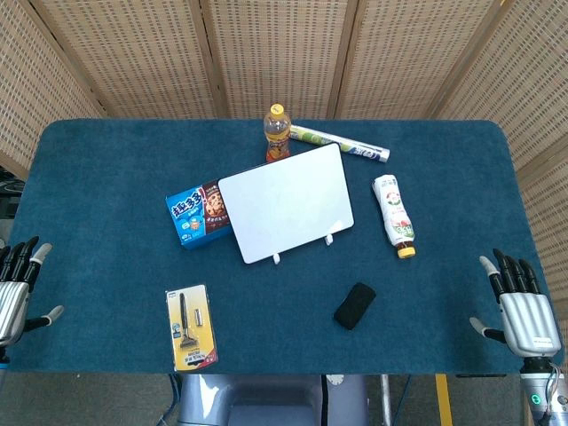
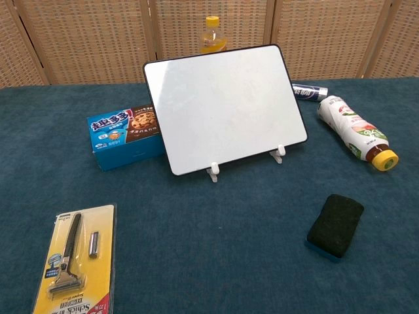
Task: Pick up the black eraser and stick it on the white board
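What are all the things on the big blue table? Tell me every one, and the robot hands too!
white board: one, white with a dark rim, propped on small white feet mid-table
black eraser: one, black, lying in front of the board toward the right
cookie box: one, blue, just left of the board, partly behind it
razor pack: one, yellow card, near front left
upright bottle: one, orange drink with yellow cap, behind the board
lying bottle: one, white with yellow cap, right of the board
tube: one, white and green, lying at the back
table: one, blue cloth
left hand: one, silver and black, open, left edge
right hand: one, silver and black, open, right edge
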Robot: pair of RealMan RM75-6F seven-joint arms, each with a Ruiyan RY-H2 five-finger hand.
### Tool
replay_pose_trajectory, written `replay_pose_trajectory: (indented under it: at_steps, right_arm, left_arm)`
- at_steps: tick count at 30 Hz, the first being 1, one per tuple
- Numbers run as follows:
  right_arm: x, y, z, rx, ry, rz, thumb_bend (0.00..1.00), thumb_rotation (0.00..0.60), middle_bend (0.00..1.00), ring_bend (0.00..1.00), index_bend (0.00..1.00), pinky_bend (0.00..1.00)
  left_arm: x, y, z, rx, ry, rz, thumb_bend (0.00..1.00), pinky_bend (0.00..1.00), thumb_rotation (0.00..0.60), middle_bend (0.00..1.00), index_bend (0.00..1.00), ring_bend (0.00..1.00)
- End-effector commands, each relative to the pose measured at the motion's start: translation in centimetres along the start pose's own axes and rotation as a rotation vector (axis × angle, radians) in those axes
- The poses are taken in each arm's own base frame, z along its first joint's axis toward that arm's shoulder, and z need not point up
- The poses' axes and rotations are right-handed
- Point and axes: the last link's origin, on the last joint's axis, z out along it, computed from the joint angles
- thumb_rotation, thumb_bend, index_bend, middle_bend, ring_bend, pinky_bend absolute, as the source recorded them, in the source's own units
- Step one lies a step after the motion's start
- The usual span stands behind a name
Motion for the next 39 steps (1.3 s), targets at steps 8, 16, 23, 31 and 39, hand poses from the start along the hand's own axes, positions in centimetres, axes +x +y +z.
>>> replay_pose_trajectory:
  at_steps: [8,16,23,31,39]
  right_arm:
    - [-0.1,0.0,0.0,0.002,-0.003,-0.002,0.05,0.600,0.00,0.00,0.07,0.02]
    - [-0.1,-0.3,0.0,0.012,0.000,0.001,0.05,0.600,0.00,0.00,0.07,0.02]
    - [-0.3,-0.7,0.2,0.045,0.013,0.001,0.05,0.600,0.00,0.00,0.07,0.02]
    - [-0.8,-1.0,0.2,0.068,-0.009,-0.011,0.05,0.600,0.00,0.00,0.07,0.02]
    - [-1.2,-1.4,0.4,0.094,-0.005,-0.020,0.05,0.600,0.00,0.00,0.08,0.02]
  left_arm:
    - [-0.1,0.0,0.1,0.000,-0.004,0.001,0.12,0.00,0.600,0.00,0.00,0.00]
    - [0.1,0.0,0.0,-0.005,0.000,-0.010,0.12,0.00,0.600,0.00,0.00,0.00]
    - [0.1,-0.2,0.0,-0.006,-0.002,-0.017,0.12,0.00,0.600,0.00,0.00,0.00]
    - [-0.1,-0.1,0.2,-0.008,-0.013,-0.013,0.12,0.00,0.600,0.00,0.00,0.00]
    - [-0.2,0.0,0.3,-0.009,-0.019,-0.013,0.12,0.00,0.600,0.00,0.00,0.00]
